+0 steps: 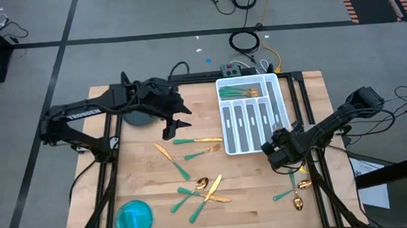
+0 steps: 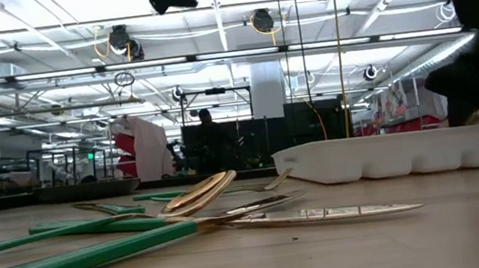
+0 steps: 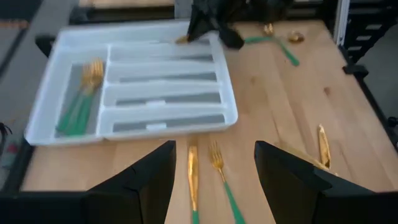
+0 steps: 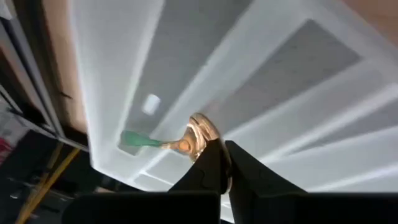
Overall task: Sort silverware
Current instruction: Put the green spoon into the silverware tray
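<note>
no readable labels; right claw (image 4: 214, 163) pinches spoon (image 4: 186, 140) over tray (image 1: 235, 130).

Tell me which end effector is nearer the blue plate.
Left. The left end effector hovers over the table's middle, up-table from the blue plate; the right end effector is far across, at the white tray's corner.

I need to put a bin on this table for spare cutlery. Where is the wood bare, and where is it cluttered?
Bare wood lies between the blue bowl and the left gripper, along the table's left side, and below the white tray. The pile of silverware crowds the lower middle; the right gripper and two spoons crowd the lower right.
</note>
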`<move>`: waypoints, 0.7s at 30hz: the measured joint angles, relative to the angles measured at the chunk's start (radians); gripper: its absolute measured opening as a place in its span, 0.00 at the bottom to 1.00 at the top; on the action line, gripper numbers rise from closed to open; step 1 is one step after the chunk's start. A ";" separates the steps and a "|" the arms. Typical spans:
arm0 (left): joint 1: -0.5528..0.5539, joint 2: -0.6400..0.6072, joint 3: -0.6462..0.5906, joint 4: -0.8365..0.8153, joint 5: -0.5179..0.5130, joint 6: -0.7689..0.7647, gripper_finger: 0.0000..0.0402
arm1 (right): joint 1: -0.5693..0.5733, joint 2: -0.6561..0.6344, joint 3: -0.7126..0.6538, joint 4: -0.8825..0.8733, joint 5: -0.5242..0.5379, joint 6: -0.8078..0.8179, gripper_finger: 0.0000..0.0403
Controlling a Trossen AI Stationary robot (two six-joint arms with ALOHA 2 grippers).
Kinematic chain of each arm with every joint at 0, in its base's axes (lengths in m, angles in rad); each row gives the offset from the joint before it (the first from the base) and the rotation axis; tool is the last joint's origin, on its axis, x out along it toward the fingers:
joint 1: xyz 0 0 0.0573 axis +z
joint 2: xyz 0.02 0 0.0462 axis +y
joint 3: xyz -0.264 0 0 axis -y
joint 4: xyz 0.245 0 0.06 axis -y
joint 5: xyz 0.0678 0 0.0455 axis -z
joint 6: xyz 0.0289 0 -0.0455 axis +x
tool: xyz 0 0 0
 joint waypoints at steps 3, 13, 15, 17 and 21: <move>0.000 0.000 -0.065 0.027 -0.002 -0.019 0.56 | -0.005 -0.001 0.012 0.023 -0.041 0.005 0.00; 0.000 0.001 -0.193 0.155 -0.003 -0.073 0.56 | -0.022 -0.001 0.012 -0.023 -0.214 0.167 0.00; 0.000 -0.001 -0.193 0.170 -0.003 -0.073 0.56 | -0.023 -0.001 0.012 -0.021 -0.250 0.252 0.00; 0.000 -0.005 -0.193 0.173 -0.003 -0.072 0.56 | -0.022 -0.001 0.012 -0.017 -0.265 0.309 0.01; 0.000 -0.006 -0.193 0.183 -0.003 -0.072 0.56 | -0.023 -0.001 0.012 0.007 -0.283 0.389 0.07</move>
